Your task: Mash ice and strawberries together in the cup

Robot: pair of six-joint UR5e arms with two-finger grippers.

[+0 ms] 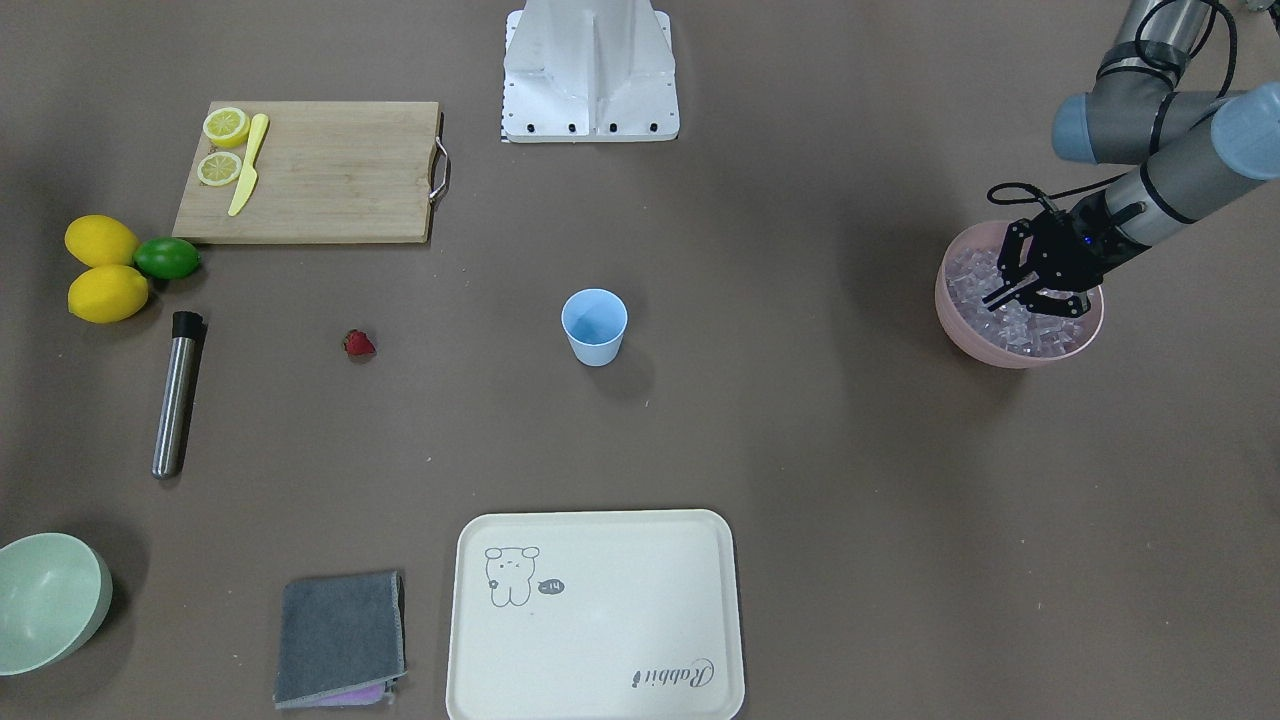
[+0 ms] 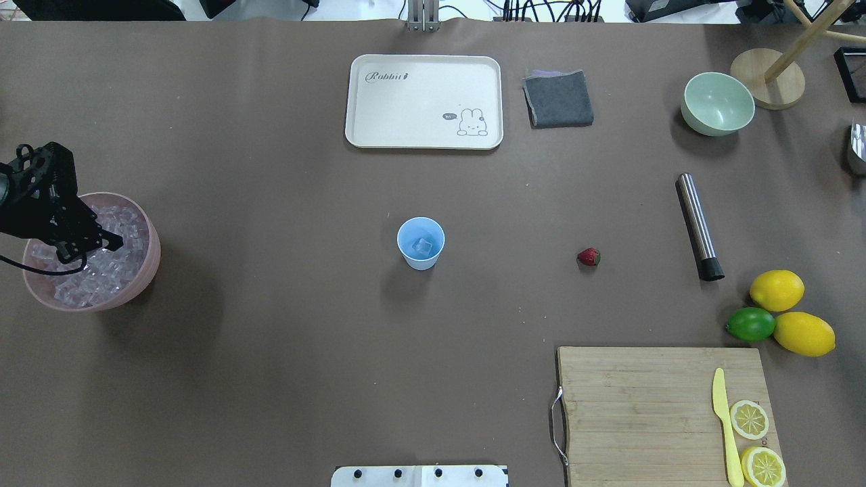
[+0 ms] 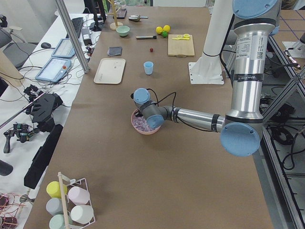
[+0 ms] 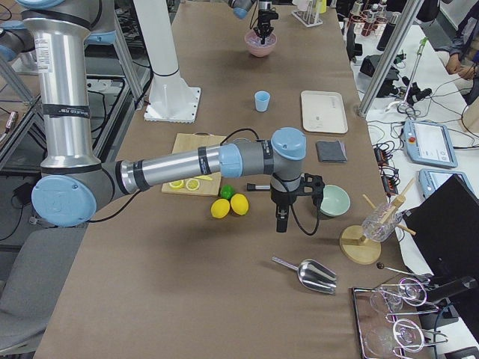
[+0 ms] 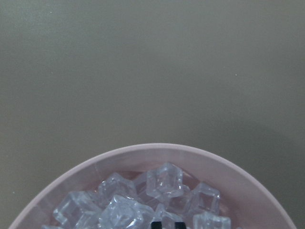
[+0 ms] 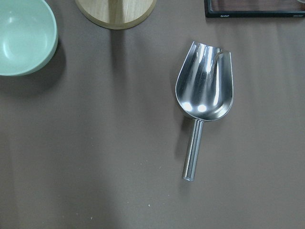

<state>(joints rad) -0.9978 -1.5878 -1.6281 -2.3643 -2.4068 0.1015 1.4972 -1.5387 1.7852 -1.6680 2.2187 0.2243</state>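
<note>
The light-blue cup (image 1: 594, 325) stands upright mid-table, and in the overhead view (image 2: 420, 243) one ice cube (image 2: 423, 247) lies in it. The strawberry (image 1: 358, 344) lies on the table apart from the cup. A pink bowl (image 1: 1000, 352) is heaped with ice (image 1: 1035, 332). My left gripper (image 1: 1030, 305) is just above that heap. In the left wrist view its fingertips (image 5: 156, 224) stand close together above the ice (image 5: 164, 183). My right gripper (image 4: 281, 223) points down over the table's far right end. It is open.
A steel muddler (image 1: 177, 400) lies near the strawberry. A cutting board (image 1: 330, 180) holds lemon slices and a yellow knife, with lemons (image 1: 105, 292) and a lime beside it. A tray (image 1: 600, 640), a grey cloth (image 1: 340, 635), a green bowl (image 1: 45, 600) and a metal scoop (image 6: 205, 90) are also there.
</note>
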